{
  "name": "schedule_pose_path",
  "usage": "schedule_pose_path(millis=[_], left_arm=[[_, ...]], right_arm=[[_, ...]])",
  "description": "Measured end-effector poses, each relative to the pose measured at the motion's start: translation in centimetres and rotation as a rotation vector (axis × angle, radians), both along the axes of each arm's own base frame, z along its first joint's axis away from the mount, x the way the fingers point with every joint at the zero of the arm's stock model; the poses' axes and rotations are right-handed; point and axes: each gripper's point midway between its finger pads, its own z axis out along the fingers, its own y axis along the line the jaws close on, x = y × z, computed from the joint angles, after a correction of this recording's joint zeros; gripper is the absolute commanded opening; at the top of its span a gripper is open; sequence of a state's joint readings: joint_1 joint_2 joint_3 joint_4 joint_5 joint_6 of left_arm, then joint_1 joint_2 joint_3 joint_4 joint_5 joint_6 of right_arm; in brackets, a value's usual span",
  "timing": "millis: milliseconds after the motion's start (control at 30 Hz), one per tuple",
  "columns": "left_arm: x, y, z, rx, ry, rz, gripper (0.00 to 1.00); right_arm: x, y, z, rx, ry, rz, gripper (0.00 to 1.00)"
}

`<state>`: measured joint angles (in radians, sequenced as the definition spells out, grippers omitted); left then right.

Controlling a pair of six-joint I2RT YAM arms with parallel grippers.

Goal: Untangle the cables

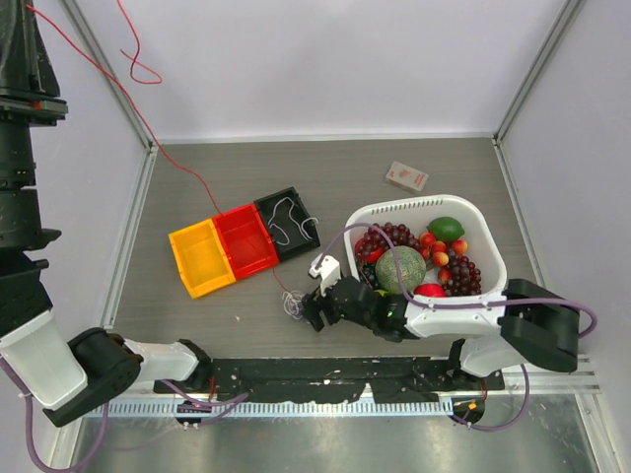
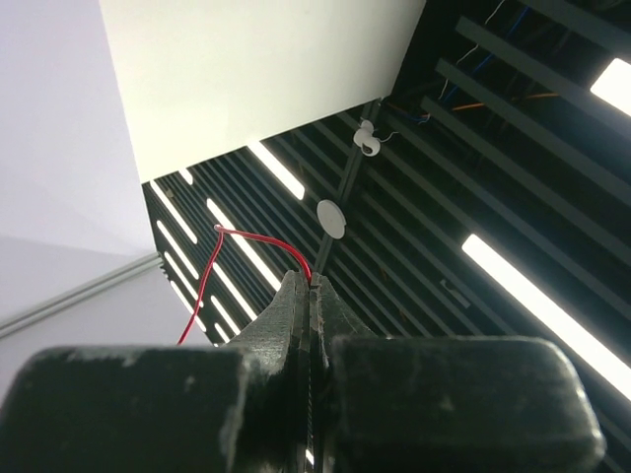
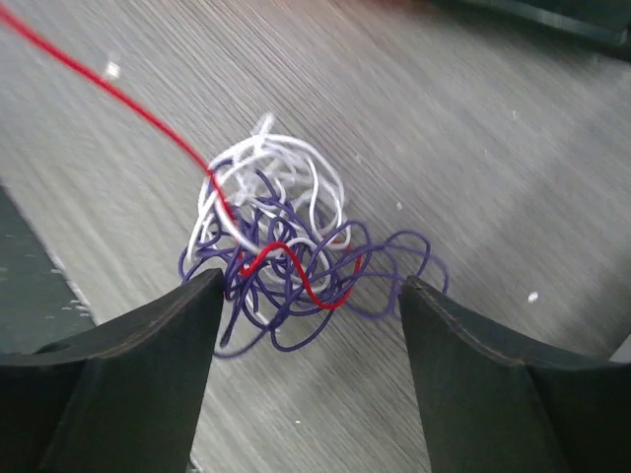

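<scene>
The cables form a small tangle (image 3: 286, 246) of white, dark purple and red cords on the grey table; it also shows in the top view (image 1: 293, 304). My right gripper (image 3: 311, 281) is open and low over the table, its fingertips on either side of the tangle's near edge; it also shows in the top view (image 1: 310, 313). The red cable (image 1: 177, 163) runs in a slack curve from the tangle up to the top left. My left gripper (image 2: 314, 281) is raised high, points at the ceiling and is shut on the red cable (image 2: 266, 241). A white cable (image 1: 286, 222) lies in the black bin.
Yellow (image 1: 200, 258), red (image 1: 245, 239) and black (image 1: 301, 239) bins sit in a row left of centre. A white basket (image 1: 424, 204) full of fruit stands at the right, over my right arm. A small red-and-white box (image 1: 406, 176) lies behind it. The raised left arm (image 1: 25, 148) fills the left edge.
</scene>
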<state>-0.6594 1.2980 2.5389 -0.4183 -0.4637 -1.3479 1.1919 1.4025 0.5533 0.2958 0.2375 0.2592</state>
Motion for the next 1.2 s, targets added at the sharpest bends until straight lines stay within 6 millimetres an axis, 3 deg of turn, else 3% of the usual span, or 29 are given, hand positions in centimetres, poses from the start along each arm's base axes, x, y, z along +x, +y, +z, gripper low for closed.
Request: schedule_pose_path(millis=[67, 233, 367, 467, 767, 933, 1000, 1033, 1100, 1200], left_arm=[[-0.1, 0.1, -0.1, -0.001, 0.001, -0.001, 0.0], [-1.3, 1.1, -0.1, -0.015, -0.01, 0.001, 0.0], [-1.7, 1.5, 0.1, -0.026, -0.021, 0.002, 0.0], [-1.7, 1.4, 0.1, -0.026, -0.019, 0.001, 0.0], [-1.6, 1.4, 0.0, -0.024, -0.017, 0.0, 0.0], [-1.5, 1.3, -0.1, -0.021, -0.012, 0.0, 0.0], [-1.4, 1.2, -0.1, -0.019, -0.009, 0.0, 0.0], [-1.3, 1.2, -0.2, -0.016, -0.007, 0.0, 0.0], [-1.1, 1.0, -0.5, -0.008, 0.004, 0.0, 0.0], [-0.6, 0.6, -1.2, 0.008, 0.024, 0.0, 0.0]], right_arm=[[-0.3, 0.7, 2.1, 0.043, -0.006, 0.032, 0.85], [-0.5, 4.2, 9.6, 0.208, -0.058, 0.127, 0.85], [-1.0, 7.1, 13.6, 0.302, -0.074, 0.215, 0.85], [-1.4, 8.5, 13.8, 0.315, -0.06, 0.261, 0.85], [-1.1, 12.7, 10.9, 0.271, -0.011, 0.316, 0.82], [0.0, 15.0, 10.5, 0.281, -0.023, 0.306, 0.56], [0.5, 15.6, 10.0, 0.273, -0.023, 0.289, 0.36], [0.6, 15.7, 9.9, 0.269, -0.025, 0.286, 0.15], [0.9, 15.9, 9.9, 0.273, -0.023, 0.272, 0.01], [1.1, 16.2, 11.1, 0.281, -0.03, 0.263, 0.01]])
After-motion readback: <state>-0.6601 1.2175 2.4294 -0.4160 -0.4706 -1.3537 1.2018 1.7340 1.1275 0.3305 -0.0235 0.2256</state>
